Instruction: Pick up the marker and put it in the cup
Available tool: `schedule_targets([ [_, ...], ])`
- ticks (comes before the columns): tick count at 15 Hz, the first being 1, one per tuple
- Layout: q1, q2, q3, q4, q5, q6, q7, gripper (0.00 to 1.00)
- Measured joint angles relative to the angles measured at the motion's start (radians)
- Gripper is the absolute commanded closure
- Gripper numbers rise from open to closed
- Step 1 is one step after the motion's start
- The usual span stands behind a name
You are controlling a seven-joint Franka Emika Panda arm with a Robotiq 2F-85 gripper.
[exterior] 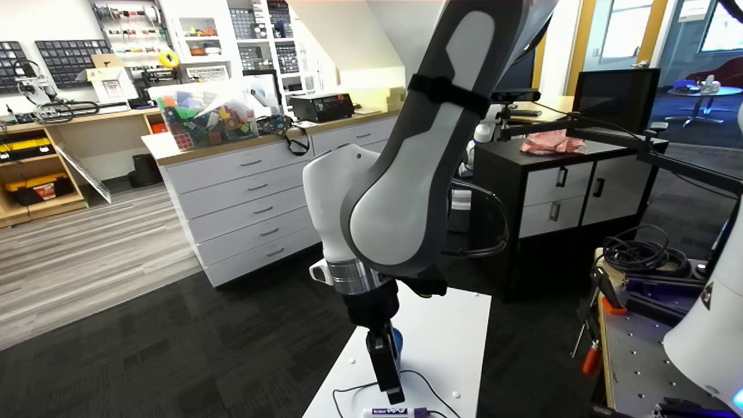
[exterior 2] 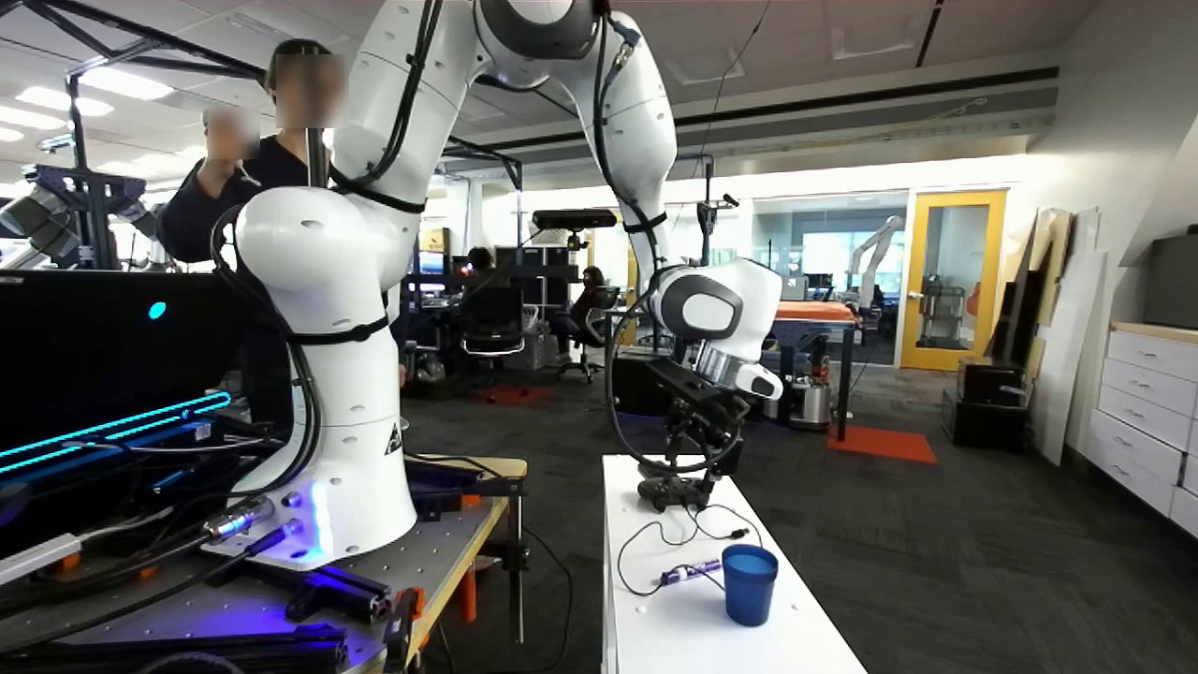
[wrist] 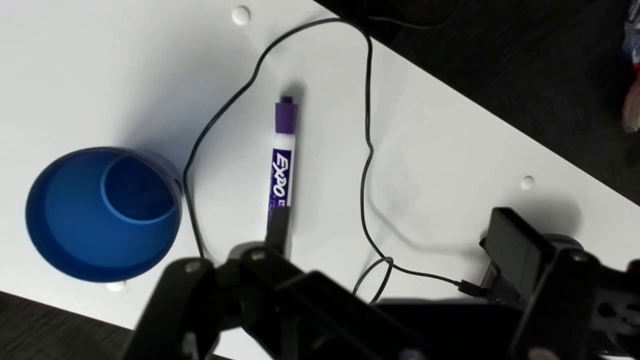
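A white-and-purple marker [wrist: 281,167] lies flat on the white table [wrist: 450,165] in the wrist view. It also shows in both exterior views [exterior: 390,413] [exterior 2: 691,572]. The bright-blue cup [wrist: 75,220] stands upright beside it, its inside looking empty; it also stands in an exterior view [exterior 2: 751,599] and is mostly behind the gripper in an exterior view [exterior: 399,339]. My gripper [wrist: 397,232] is open with nothing between its fingers, above the table. One finger covers the marker's lower end in the wrist view; the other is over a dark controller.
A thin black cable [wrist: 368,125] loops around the marker and runs beside the cup. It leads to a dark game controller [exterior 2: 669,491] under the gripper. Table edges show in the wrist view. A drawer cabinet [exterior: 255,191] stands beyond the table. A person [exterior 2: 271,159] is behind the arm's base.
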Motion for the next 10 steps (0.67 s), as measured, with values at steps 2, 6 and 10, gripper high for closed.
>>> schedule_targets([
  [2,0.003,0.017,0.0,-0.002,-0.012,0.024,0.01,0.0],
  [6,0.022,0.037,0.0,-0.011,-0.055,0.111,0.069,0.0],
  [10,0.054,0.048,-0.007,-0.025,-0.12,0.182,0.147,0.0],
])
